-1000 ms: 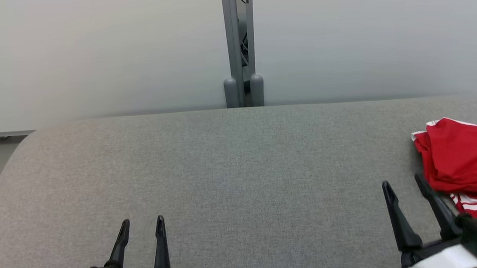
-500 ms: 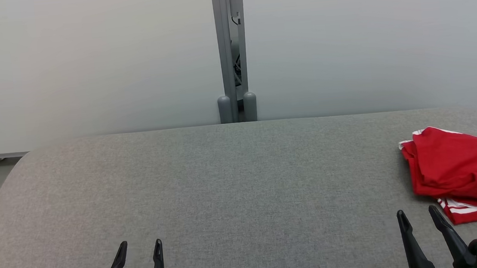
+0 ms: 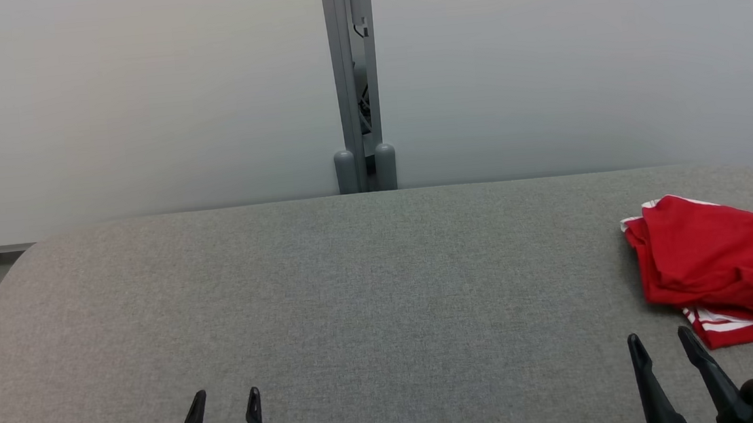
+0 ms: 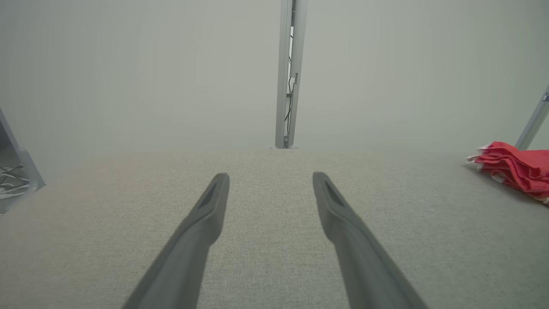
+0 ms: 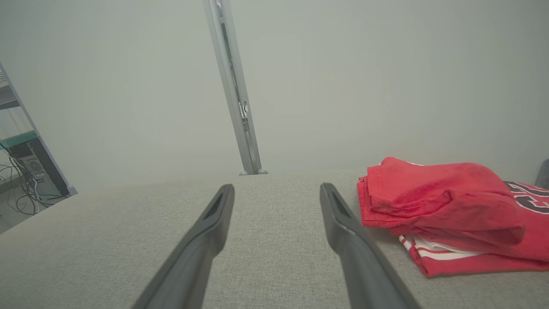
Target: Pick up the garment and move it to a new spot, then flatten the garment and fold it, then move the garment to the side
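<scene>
Garment (image 3: 715,263) roughly folded at right side of table (image 3: 356,295), left gripper (image 3: 228,396) and right gripper (image 3: 659,340) both spread, empty; likely move-aside step finished, next only pull clear.

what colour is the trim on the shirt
The trim is white with red stripes; the right wrist view shows it best.

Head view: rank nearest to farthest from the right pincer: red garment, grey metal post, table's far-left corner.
1. The red garment with white striped trim, just right of the right pincer.
2. The grey metal post, centre, behind the far edge.
3. The far-left corner of the grey fabric-covered table, diagonally across.
</scene>
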Robot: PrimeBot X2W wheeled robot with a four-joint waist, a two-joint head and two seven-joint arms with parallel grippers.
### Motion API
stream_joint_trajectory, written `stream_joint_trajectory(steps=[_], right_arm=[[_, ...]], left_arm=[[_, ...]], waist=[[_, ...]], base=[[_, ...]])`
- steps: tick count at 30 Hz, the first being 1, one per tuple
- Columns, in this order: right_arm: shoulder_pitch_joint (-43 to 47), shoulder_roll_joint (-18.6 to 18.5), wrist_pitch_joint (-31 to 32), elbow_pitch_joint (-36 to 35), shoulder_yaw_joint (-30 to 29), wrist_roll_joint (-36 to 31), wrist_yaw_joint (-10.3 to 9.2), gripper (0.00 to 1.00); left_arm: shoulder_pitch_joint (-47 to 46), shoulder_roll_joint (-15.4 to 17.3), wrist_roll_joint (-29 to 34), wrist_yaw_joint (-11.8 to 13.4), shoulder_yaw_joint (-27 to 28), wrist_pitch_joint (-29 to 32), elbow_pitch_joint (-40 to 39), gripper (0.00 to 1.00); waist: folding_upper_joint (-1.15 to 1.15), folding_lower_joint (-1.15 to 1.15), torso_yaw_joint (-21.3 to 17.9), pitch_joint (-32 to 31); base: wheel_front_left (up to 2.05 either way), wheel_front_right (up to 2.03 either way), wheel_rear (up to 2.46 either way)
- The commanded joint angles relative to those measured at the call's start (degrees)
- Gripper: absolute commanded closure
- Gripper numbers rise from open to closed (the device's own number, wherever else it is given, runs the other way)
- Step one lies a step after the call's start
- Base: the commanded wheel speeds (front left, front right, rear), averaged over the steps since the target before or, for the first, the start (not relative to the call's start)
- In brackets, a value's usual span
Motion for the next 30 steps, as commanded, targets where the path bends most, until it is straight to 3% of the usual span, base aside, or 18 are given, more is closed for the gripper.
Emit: stream_joint_trajectory(steps=[1, 2, 6, 30], right_arm=[[0.2, -0.2, -0.3, 0.3, -0.3, 0.2, -0.03, 0.00], [0.0, 0.0, 0.0, 0.2, -0.1, 0.1, 0.00, 1.00], [0.8, 0.4, 0.3, 2.0, 0.0, 0.6, 0.00, 1.00], [-5.3, -0.4, 8.2, 4.5, -3.4, 24.5, 0.00, 1.00]], left_arm=[[-0.7, 0.2, 0.4, -0.3, 0.2, -0.2, 0.1, 0.00], [0.0, 0.0, 0.2, -0.2, 0.0, 0.0, 0.1, 1.00], [0.8, -0.4, -0.4, -0.3, -0.1, 0.5, 2.1, 1.00], [-4.0, -0.4, -25.4, -2.7, 2.8, 4.8, 2.0, 1.00]], waist=[[0.00, 0.00, 0.0, 0.0], [0.00, 0.00, 0.0, 0.0], [0.00, 0.00, -0.1, 0.1], [0.00, 0.00, -0.4, 1.4]], base=[[0.00, 0.00, 0.00], [0.00, 0.00, 0.00], [0.00, 0.00, 0.00], [0.00, 0.00, 0.00]])
